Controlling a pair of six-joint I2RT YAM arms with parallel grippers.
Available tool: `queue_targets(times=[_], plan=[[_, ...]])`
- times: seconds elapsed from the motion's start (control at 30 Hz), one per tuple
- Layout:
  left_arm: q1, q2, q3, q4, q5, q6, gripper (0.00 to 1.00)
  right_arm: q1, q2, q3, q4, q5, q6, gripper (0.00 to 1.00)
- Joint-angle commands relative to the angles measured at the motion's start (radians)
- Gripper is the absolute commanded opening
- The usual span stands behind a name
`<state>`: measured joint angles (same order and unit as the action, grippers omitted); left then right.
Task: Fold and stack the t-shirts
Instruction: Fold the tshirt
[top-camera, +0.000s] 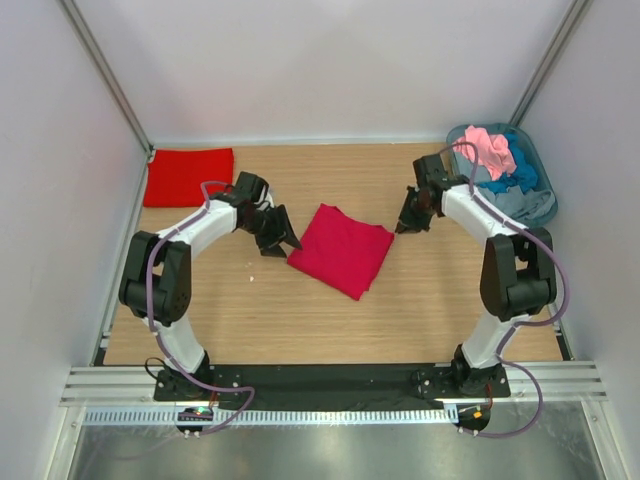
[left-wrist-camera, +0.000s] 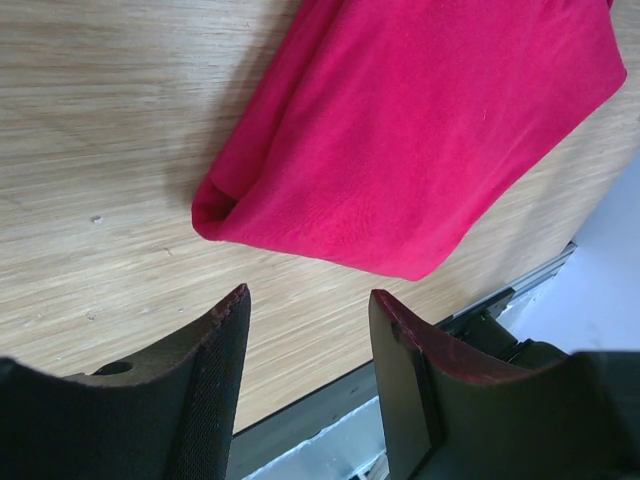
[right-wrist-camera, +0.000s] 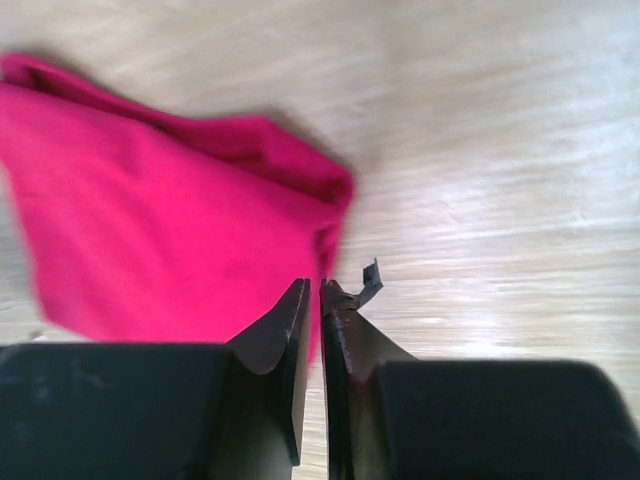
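The crimson t-shirt (top-camera: 340, 250) lies folded into a rough square on the table (top-camera: 250, 310), between the two grippers. Its rolled, folded corner sits just ahead of the left gripper (left-wrist-camera: 310, 300), whose jaws stand apart with nothing in them and clear of the cloth. The opposite corner is at the tips of the right gripper (right-wrist-camera: 318, 290). Those jaws are drawn in to a narrow slit with a sliver of red in it; whether they have the edge of the shirt, and in how many layers, cannot be told.

The bite is the main risk. If only the top layer is caught, lifting would peel the fold open; if the edge slips out, the jaws come away bare. A loose scrap (right-wrist-camera: 370, 275) curling off one right fingertip could snag the fabric. Pulling from one corner alone would also drag and skew the square.

Well beyond the left jaws, a scarlet t-shirt (top-camera: 188, 175) lies folded flat in the far corner, likely the stack's base. Behind the right jaws, the tub (top-camera: 548, 200) holds a pink t-shirt (top-camera: 490, 148), a blue t-shirt (top-camera: 518, 172) and a grey t-shirt (top-camera: 520, 205) in a heap.
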<state>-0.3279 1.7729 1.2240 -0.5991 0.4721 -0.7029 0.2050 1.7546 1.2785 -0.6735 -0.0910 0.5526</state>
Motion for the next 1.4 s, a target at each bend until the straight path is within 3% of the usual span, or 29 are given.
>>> queue_targets(times=[0.0,0.13,0.27,0.67,1.0,1.37], plan=[[-0.003,-0.053,0.017,-0.01,0.014,0.02,0.52,-0.001,-0.053,0.105,-0.049,-0.063,0.02,0.17],[-0.003,-0.064,0.003,-0.013,0.02,0.022,0.52,-0.001,-0.015,0.133,0.058,-0.26,0.058,0.21],[-0.003,-0.072,0.006,-0.042,0.011,0.043,0.52,-0.006,0.069,0.13,0.164,-0.339,0.078,0.22],[-0.002,-0.089,-0.001,-0.136,-0.046,0.094,0.53,-0.119,0.155,-0.237,0.534,-0.475,0.043,0.22],[0.0,0.034,0.103,-0.088,-0.05,0.125,0.53,-0.121,0.036,-0.102,0.399,-0.503,0.035,0.3],[-0.002,0.184,0.154,0.027,0.062,0.163,0.54,-0.121,0.037,-0.148,0.379,-0.467,0.004,0.35]])
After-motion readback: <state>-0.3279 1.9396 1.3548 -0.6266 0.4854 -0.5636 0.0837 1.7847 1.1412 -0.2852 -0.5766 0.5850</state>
